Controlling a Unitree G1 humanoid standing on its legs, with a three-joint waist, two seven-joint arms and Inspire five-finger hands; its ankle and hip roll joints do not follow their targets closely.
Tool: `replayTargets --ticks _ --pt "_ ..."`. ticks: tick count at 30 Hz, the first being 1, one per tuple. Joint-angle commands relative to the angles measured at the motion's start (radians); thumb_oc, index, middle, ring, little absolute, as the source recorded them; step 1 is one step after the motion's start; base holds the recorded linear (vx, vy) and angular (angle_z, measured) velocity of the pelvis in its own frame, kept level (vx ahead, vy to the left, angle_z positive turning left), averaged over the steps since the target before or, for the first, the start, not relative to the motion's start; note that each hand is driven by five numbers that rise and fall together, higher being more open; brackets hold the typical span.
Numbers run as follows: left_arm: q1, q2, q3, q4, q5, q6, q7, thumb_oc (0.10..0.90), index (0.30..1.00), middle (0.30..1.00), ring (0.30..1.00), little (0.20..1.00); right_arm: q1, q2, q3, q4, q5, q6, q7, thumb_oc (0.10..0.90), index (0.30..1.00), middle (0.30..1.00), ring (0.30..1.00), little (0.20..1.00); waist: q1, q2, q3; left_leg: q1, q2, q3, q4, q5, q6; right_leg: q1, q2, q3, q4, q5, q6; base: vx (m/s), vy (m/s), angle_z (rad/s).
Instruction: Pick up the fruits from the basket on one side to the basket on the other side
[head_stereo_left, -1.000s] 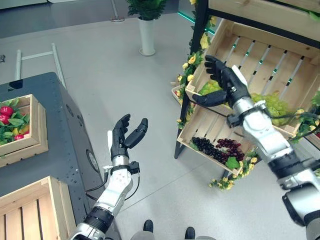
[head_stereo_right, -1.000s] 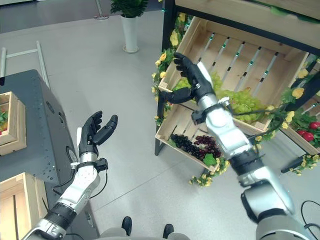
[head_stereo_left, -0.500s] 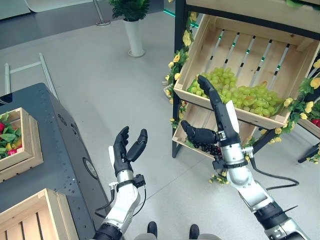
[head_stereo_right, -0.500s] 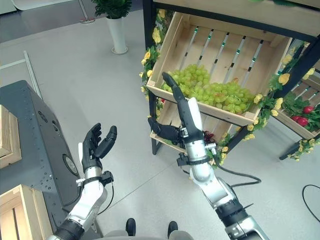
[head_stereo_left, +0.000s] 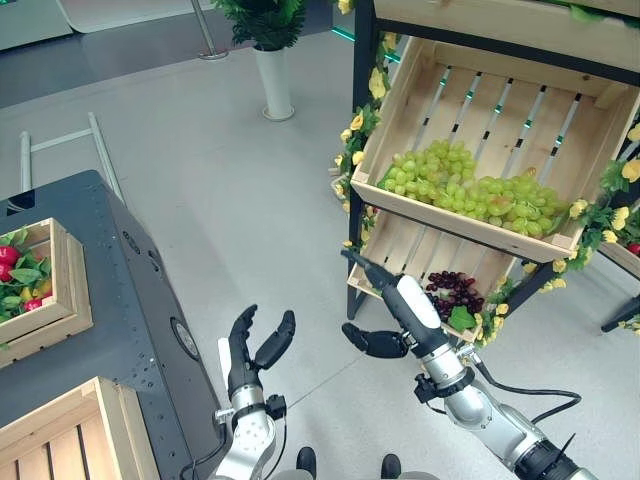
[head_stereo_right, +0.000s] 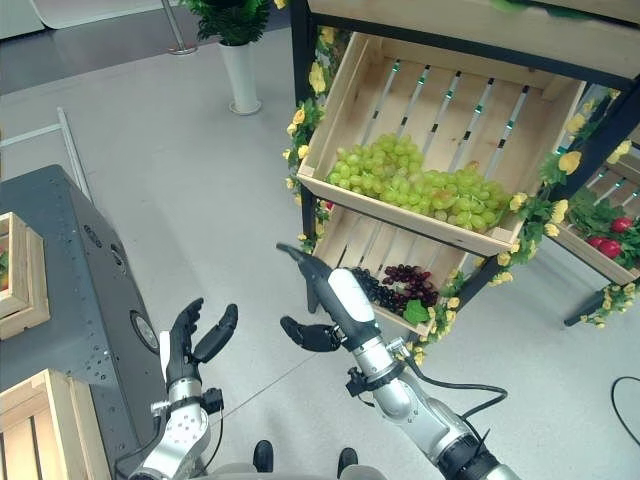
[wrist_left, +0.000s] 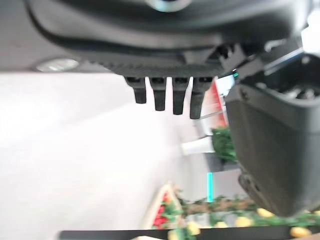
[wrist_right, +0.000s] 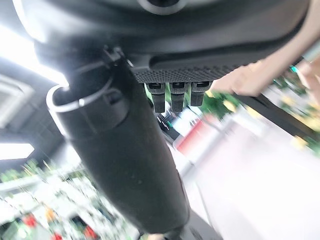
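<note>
Upper right of my view: black-framed shelf (head_stereo_left: 361, 120) with tilted wooden crates. Top crate (head_stereo_left: 520, 110) holds green grapes (head_stereo_left: 470, 185); lower crate (head_stereo_left: 400, 250) holds dark grapes (head_stereo_left: 452, 293). At left, grey table (head_stereo_left: 120, 300) carrying a crate of red fruit and leaves (head_stereo_left: 40, 285) and another wooden crate (head_stereo_left: 70, 435) at lower left.

Glossy grey floor (head_stereo_left: 230, 190), potted plant in a tall white pot (head_stereo_left: 273, 70), dark grey counter (head_stereo_left: 110, 290), black-framed shelving (head_stereo_left: 362, 130)

light: bright, even | shadows: soft | wrist views: backgrounds blurred, overexposed glare
</note>
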Motion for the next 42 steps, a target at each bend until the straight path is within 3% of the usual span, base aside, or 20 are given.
replayTargets --ticks 1,3,6,7,10,12,14,16,17,18,19,20,21,22,23,26,27,29,33,42 --pt "-0.076 0.05 0.001 0.019 0.075 -0.032 -0.04 0.8 0.9 0.9 0.9 0.9 -0.041 0.0 0.024 -0.054 0.02 -0.037 0.038 0.8 0.9 0.9 0.9 0.9 0.024 -0.043 -0.019 0.048 -0.05 -0.061 0.004 -0.135 0.021 0.008 -0.06 -0.032 0.079 -0.034 0.036 -0.02 -0.053 0.09" --pt "-0.068 0.069 0.005 0.04 0.08 -0.02 -0.065 0.8 0.9 0.9 0.9 0.9 -0.031 -0.009 0.035 -0.038 0.031 -0.024 0.059 0.8 0.9 0.9 0.9 0.9 0.025 -0.04 -0.009 0.043 -0.051 -0.077 0.007 -0.127 0.032 -0.017 -0.06 -0.029 0.163 -0.048 0.038 -0.04 -0.146 0.1" --pt "-0.097 0.097 0.002 0.09 0.113 0.008 -0.112 0.8 0.9 0.9 0.9 0.9 -0.026 0.008 0.043 0.022 0.057 0.02 0.055 0.8 0.9 0.9 0.9 0.9 0.008 -0.033 0.015 0.026 -0.054 -0.158 0.016 -0.108 0.049 -0.091 -0.079 0.063 0.313 -0.018 0.057 -0.03 -0.247 0.27" --pt "-0.1 0.098 0.002 0.094 0.114 0.009 -0.113 0.8 0.9 0.9 0.9 0.9 -0.026 0.009 0.045 0.027 0.062 0.023 0.053 0.8 0.9 0.9 0.9 0.9 0.006 -0.033 0.016 0.025 -0.054 -0.163 0.016 -0.106 0.048 -0.094 -0.081 0.069 0.315 -0.018 0.058 -0.05 -0.301 0.7" --pt "-0.16 0.092 -0.005 0.207 0.091 0.055 -0.129 0.8 0.9 0.9 0.9 0.9 -0.027 0.062 0.051 0.152 0.174 0.077 0.076 0.8 0.9 0.9 0.9 0.9 -0.019 -0.025 0.025 -0.003 -0.025 -0.236 0.016 -0.087 0.03 -0.099 -0.055 0.183 0.261 -0.054 0.045 -0.09 -0.478 0.89" --pt "-0.187 0.078 -0.001 0.259 0.084 0.089 -0.123 0.8 0.9 0.9 0.9 0.9 -0.037 0.087 0.055 0.214 0.185 0.094 0.101 0.8 0.9 0.9 0.9 0.9 -0.021 -0.03 0.028 -0.018 0.0 -0.243 0.013 -0.078 0.006 -0.08 -0.029 0.193 0.2 -0.071 0.026 -0.12 -0.453 1.07" --pt "-0.221 0.044 0.001 0.327 0.116 0.177 -0.095 0.8 0.9 0.9 0.9 0.9 -0.069 0.125 0.07 0.332 0.214 0.17 0.154 0.8 0.9 0.9 0.9 0.9 -0.007 -0.046 0.035 -0.08 0.064 -0.188 0.015 -0.032 -0.056 -0.064 -0.011 0.168 0.085 -0.041 0.021 -0.23 -0.474 0.52" --pt "-0.226 0.035 0.0 0.329 0.134 0.205 -0.079 0.8 0.9 0.9 0.9 0.9 -0.08 0.131 0.069 0.36 0.228 0.192 0.17 0.8 0.9 0.9 0.9 0.9 -0.004 -0.048 0.041 -0.097 0.082 -0.168 0.017 -0.016 -0.07 -0.063 -0.006 0.164 0.056 -0.028 0.018 -0.21 -0.276 0.23" --pt "-0.254 0.028 -0.051 0.373 0.341 0.196 -0.157 0.8 0.9 0.9 0.9 0.9 -0.087 0.151 0.041 0.46 0.214 0.229 0.201 0.8 0.9 0.9 0.9 0.9 -0.003 -0.052 0.055 -0.156 0.112 -0.041 0.053 0.01 -0.088 -0.034 -0.009 0.105 0.03 -0.027 0.003 -0.25 -0.322 0.15" --pt "-0.257 0.024 -0.083 0.367 0.403 0.195 -0.189 0.8 0.9 0.9 0.9 0.9 -0.087 0.15 0.038 0.479 0.228 0.266 0.224 0.8 0.9 0.9 0.9 0.9 -0.006 -0.052 0.056 -0.166 0.113 -0.012 0.09 0.0 -0.084 -0.031 -0.011 0.08 0.028 -0.023 -0.002 -0.28 -0.317 0.36" --pt "-0.253 0.026 -0.122 0.345 0.416 0.213 -0.219 0.8 0.9 0.9 0.9 0.9 -0.084 0.143 0.038 0.504 0.232 0.284 0.231 0.8 0.9 0.9 0.9 0.9 -0.008 -0.053 0.055 -0.163 0.094 -0.004 0.151 -0.033 -0.076 -0.034 -0.019 0.058 0.035 -0.022 -0.007 -0.2 -0.136 1.17" --pt "-0.245 0.022 -0.156 0.339 0.418 0.229 -0.249 0.8 0.9 0.9 0.9 0.9 -0.079 0.132 0.034 0.536 0.246 0.29 0.254 0.8 0.9 0.9 0.9 0.9 -0.016 -0.061 0.052 -0.162 0.044 0.0 0.258 -0.102 -0.055 -0.043 -0.035 0.039 0.043 -0.015 -0.015 -0.17 -0.063 1.48" --pt "-0.241 0.021 -0.165 0.342 0.421 0.229 -0.253 0.8 0.9 0.9 0.9 0.9 -0.077 0.129 0.032 0.552 0.253 0.288 0.264 0.8 0.9 0.9 0.9 0.9 -0.021 -0.063 0.047 -0.162 0.023 0.001 0.286 -0.12 -0.045 -0.051 -0.042 0.035 0.047 -0.011 -0.017 -0.14 -0.023 1.31" --pt "-0.233 0.021 -0.176 0.358 0.422 0.216 -0.244 0.8 0.9 0.9 0.9 0.9 -0.075 0.122 0.022 0.597 0.259 0.282 0.287 0.8 0.9 0.9 0.9 0.9 -0.033 -0.063 0.044 -0.154 -0.01 0.015 0.363 -0.178 -0.025 -0.054 -0.047 0.031 0.057 -0.012 -0.023 -0.07 0.028 0.65" --pt "-0.223 0.016 -0.165 0.385 0.347 0.231 -0.278 0.8 0.9 0.9 0.9 0.9 -0.066 0.132 0.007 0.646 0.285 0.288 0.324 0.8 0.9 0.9 0.9 0.9 -0.048 -0.054 0.026 -0.125 -0.051 0.021 0.339 -0.223 -0.002 -0.066 -0.04 0.03 0.071 -0.018 -0.024 -0.04 0.032 0.35" --pt "-0.213 0.009 -0.145 0.412 0.334 0.236 -0.311 0.8 0.9 0.9 0.9 0.9 -0.054 0.157 -0.011 0.691 0.336 0.294 0.358 0.8 0.9 0.9 0.9 0.9 -0.06 -0.032 0.01 -0.063 -0.061 0.016 0.228 -0.211 0.007 -0.069 -0.015 0.036 0.078 -0.03 -0.023 0.01 0.06 0.29" --pt "-0.211 0.005 -0.142 0.438 0.348 0.237 -0.332 0.8 0.9 0.9 0.9 0.9 -0.057 0.191 -0.027 0.742 0.332 0.318 0.359 0.8 0.9 0.9 0.9 0.9 -0.069 -0.009 -0.01 -0.016 -0.044 -0.005 0.097 -0.161 0.001 -0.072 0.016 0.055 0.076 -0.042 -0.025 -0.01 0.064 0.22" --pt "-0.223 -0.003 -0.155 0.457 0.355 0.239 -0.365 0.8 0.9 0.9 0.9 0.9 -0.057 0.231 -0.047 0.797 0.331 0.369 0.345 0.8 0.9 0.9 0.9 0.9 -0.059 -0.005 -0.025 -0.015 -0.058 -0.043 0.044 -0.128 0.004 -0.062 0.033 0.066 0.061 -0.035 -0.016 -0.03 0.04 0.25" --pt "-0.198 -0.015 -0.147 0.483 0.306 0.213 -0.428 0.8 0.9 0.9 0.9 0.9 -0.053 0.256 -0.064 0.855 0.297 0.363 0.39 0.8 0.9 0.9 0.9 0.9 -0.056 -0.009 -0.036 0.001 -0.059 -0.043 0.042 -0.13 0.008 -0.055 0.033 0.078 0.053 -0.031 -0.018 0.02 0.039 0.27" --pt "-0.179 -0.013 -0.153 0.491 0.298 0.168 -0.519 0.8 0.9 0.9 0.9 0.9 -0.059 0.262 -0.074 0.887 0.302 0.445 0.444 0.8 0.9 0.9 0.9 0.9 -0.046 -0.015 -0.06 0.038 -0.058 -0.02 0.028 -0.136 0.016 -0.015 0.034 0.074 0.034 -0.035 -0.024 0.04 0.045 0.0"
